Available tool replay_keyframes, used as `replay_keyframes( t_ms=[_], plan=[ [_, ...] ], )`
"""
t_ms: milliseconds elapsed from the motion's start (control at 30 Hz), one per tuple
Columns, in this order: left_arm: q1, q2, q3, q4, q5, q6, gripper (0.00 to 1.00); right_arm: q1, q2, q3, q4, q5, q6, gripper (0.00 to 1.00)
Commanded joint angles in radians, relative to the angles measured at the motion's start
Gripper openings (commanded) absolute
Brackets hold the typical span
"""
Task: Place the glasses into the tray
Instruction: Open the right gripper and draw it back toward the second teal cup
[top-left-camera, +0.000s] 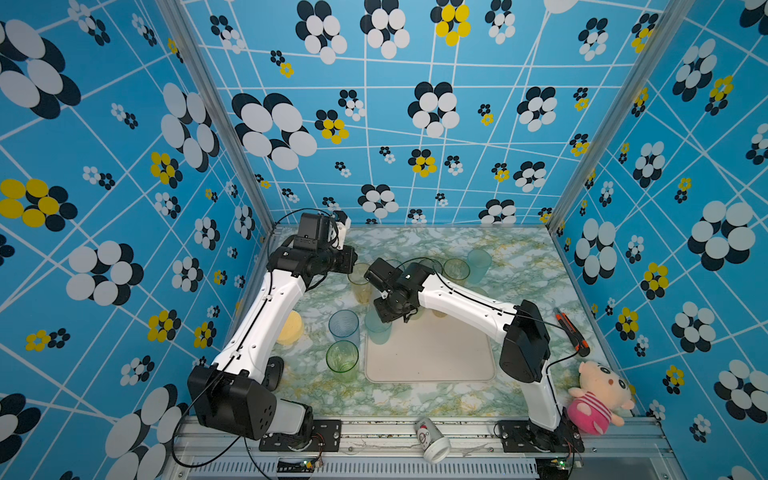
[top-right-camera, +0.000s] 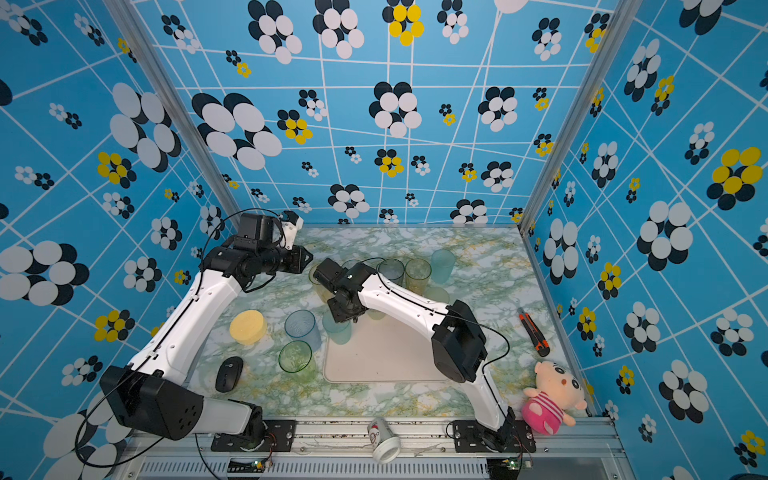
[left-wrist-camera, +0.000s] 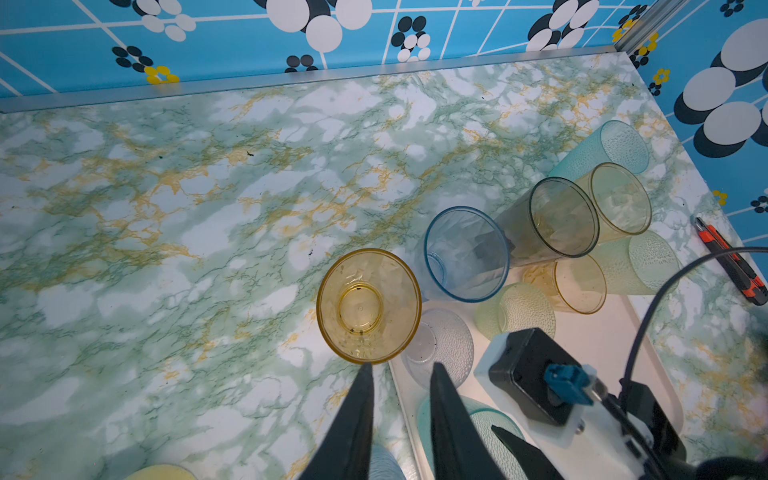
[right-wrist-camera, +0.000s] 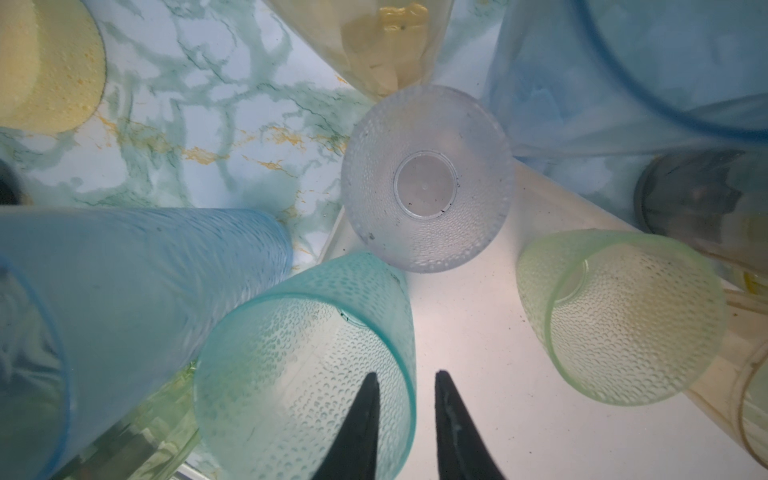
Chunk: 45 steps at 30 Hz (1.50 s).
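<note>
The cream tray (top-left-camera: 436, 353) lies at mid table. In the right wrist view, a teal glass (right-wrist-camera: 307, 365), a clear glass (right-wrist-camera: 424, 178) and a pale green glass (right-wrist-camera: 623, 316) stand in the tray (right-wrist-camera: 478, 332). My right gripper (right-wrist-camera: 405, 374) is open astride the teal glass's rim, one finger inside and one outside, touching neither side. My left gripper (left-wrist-camera: 401, 365) is open and empty, held well above the height of an upright amber glass (left-wrist-camera: 368, 305) on the table. Blue (top-left-camera: 344, 326) and green (top-left-camera: 342, 357) glasses stand left of the tray. Several more glasses (top-left-camera: 456, 270) cluster behind it.
A pale-yellow dish (top-right-camera: 248, 326) and a black mouse (top-right-camera: 229, 374) lie at the left. An orange box cutter (top-left-camera: 573, 332) and a plush doll (top-left-camera: 598, 395) are at the right. A paper cup (top-left-camera: 432, 440) lies on the front rail.
</note>
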Motion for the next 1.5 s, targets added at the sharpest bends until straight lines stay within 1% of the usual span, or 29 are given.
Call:
replay_keyframes(
  t_ms=[0, 200, 467, 500, 533, 733, 867, 967, 1067, 1167, 1267, 1467],
  plan=[
    [0.007, -0.013, -0.008, -0.003, 0.012, 0.017, 0.27, -0.016, -0.088, -0.034, 0.023, 0.008, 0.007, 0.27],
    [0.005, -0.023, -0.023, 0.000, 0.014, 0.007, 0.26, -0.047, -0.192, -0.126, 0.072, -0.001, 0.023, 0.27],
    [-0.002, -0.026, -0.041, -0.004, 0.010, 0.003, 0.27, -0.115, -0.363, -0.295, 0.084, 0.050, 0.047, 0.28],
    [-0.001, -0.027, -0.040, -0.005, 0.013, 0.002, 0.27, -0.130, -0.393, -0.314, 0.084, 0.062, 0.049, 0.28],
    [-0.001, -0.028, -0.039, -0.007, 0.015, 0.001, 0.27, -0.147, -0.426, -0.369, 0.084, 0.071, 0.051, 0.29],
    [0.000, -0.027, -0.035, 0.013, 0.027, -0.017, 0.27, -0.267, -0.611, -0.518, 0.081, 0.114, 0.060, 0.30],
    [0.001, -0.029, -0.049, 0.055, 0.048, -0.034, 0.27, -0.364, -0.703, -0.588, 0.071, 0.118, 0.054, 0.30],
    [-0.001, -0.025, -0.057, 0.079, 0.039, -0.043, 0.27, -0.444, -0.746, -0.601, 0.055, 0.116, 0.030, 0.31],
    [-0.001, -0.005, -0.040, 0.081, 0.033, -0.045, 0.27, -0.531, -0.750, -0.585, 0.056, 0.092, -0.007, 0.31],
    [-0.008, 0.010, -0.031, 0.086, 0.011, -0.044, 0.27, -0.608, -0.706, -0.548, 0.078, 0.039, -0.037, 0.31],
    [-0.017, 0.031, -0.010, 0.078, -0.029, -0.034, 0.27, -0.662, -0.620, -0.490, 0.094, -0.002, -0.054, 0.31],
    [-0.022, 0.061, 0.040, 0.070, -0.033, -0.025, 0.27, -0.760, -0.442, -0.379, 0.100, -0.023, -0.082, 0.28]
  ],
)
